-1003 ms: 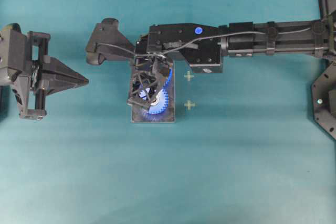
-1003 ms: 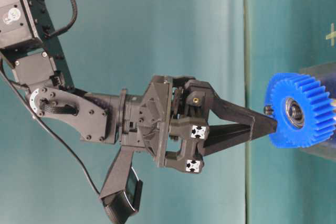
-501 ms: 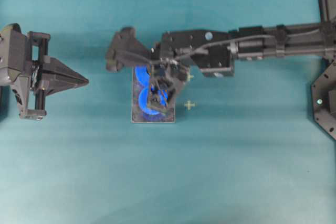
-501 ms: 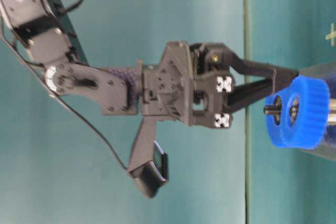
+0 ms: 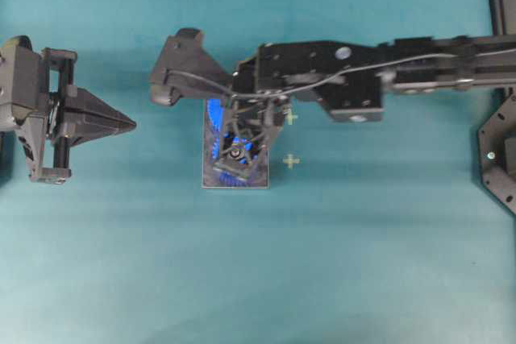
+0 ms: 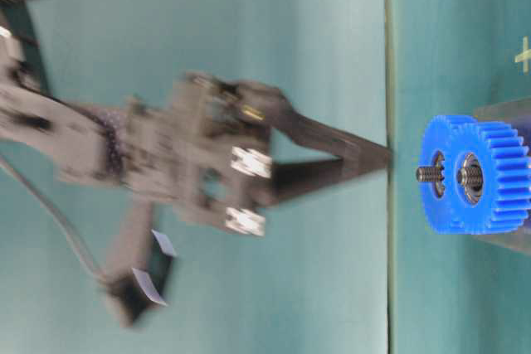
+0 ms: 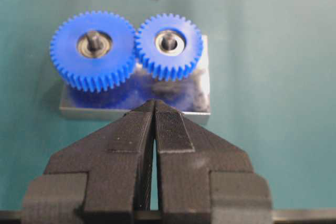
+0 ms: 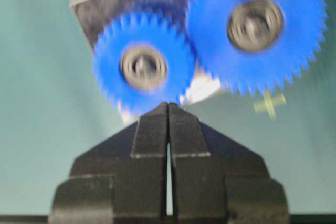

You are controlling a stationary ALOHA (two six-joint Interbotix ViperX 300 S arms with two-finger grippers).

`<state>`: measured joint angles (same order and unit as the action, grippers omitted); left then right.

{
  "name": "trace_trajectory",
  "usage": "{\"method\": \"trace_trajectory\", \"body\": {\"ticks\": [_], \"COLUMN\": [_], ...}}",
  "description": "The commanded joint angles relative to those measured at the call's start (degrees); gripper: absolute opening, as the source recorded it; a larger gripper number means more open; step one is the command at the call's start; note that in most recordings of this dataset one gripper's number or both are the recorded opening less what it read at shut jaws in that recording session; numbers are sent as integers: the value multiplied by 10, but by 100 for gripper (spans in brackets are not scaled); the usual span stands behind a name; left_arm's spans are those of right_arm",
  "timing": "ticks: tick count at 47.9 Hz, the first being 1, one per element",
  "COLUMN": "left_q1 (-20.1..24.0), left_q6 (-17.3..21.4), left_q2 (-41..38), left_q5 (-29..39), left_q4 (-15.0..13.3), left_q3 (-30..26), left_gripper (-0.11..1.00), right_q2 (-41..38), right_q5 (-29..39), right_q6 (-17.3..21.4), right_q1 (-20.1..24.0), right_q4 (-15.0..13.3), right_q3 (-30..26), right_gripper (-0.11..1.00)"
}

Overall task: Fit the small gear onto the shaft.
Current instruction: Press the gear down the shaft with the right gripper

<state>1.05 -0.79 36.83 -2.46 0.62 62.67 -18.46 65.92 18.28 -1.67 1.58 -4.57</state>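
Observation:
The small gear (image 7: 169,45) sits flat on the shaft (image 7: 168,39) on the grey plate (image 7: 202,100), its teeth meshed with the larger blue gear (image 7: 93,50). In the right wrist view the small gear (image 8: 143,66) lies just beyond my right gripper (image 8: 168,106), which is shut, empty and apart from it. In the overhead view the right gripper (image 5: 235,165) hangs over the plate (image 5: 260,180) and hides most of the small gear. My left gripper (image 5: 129,125) is shut and empty, left of the plate; its tips also show in the left wrist view (image 7: 154,103).
The larger gear (image 8: 257,24) sits on its own hub beside the small one. Two pale cross marks (image 5: 290,161) lie on the teal mat right of the plate. Black arm base parts (image 5: 500,159) stand at the right edge.
My right gripper has let go of the small gear, which has settled flat on the shaft. The gripper has shut and drawn back from the gears. The left arm has not moved.

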Motion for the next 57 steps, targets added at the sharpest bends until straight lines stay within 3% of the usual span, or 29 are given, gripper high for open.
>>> {"method": "trace_trajectory", "body": {"ticks": [1,14,33,43,57], "left_q1": [1,1,1,1,1], "left_q6": [-1,-1,-1,-1,-1], "left_q2": [1,1,1,1,1], "left_q5": [-6,-6,-7,-7,-7], "left_q4": [2,2,2,2,2], "left_q3": [-8,-9,-9,-7,-8], "left_gripper": [0,0,0,0,0], "right_q2": [-3,-22,19,60,38], "right_q5": [-18,-23,14,38,-1], "right_q6": [-8,-18,0,19,11], "right_q1": [-10,-25,14,32,-4], "right_q4": [-2,-2,25,26,5], "right_q3": [-12,-4,47,33,-1], "right_gripper": [-1,-1,-1,-1,-1]}}
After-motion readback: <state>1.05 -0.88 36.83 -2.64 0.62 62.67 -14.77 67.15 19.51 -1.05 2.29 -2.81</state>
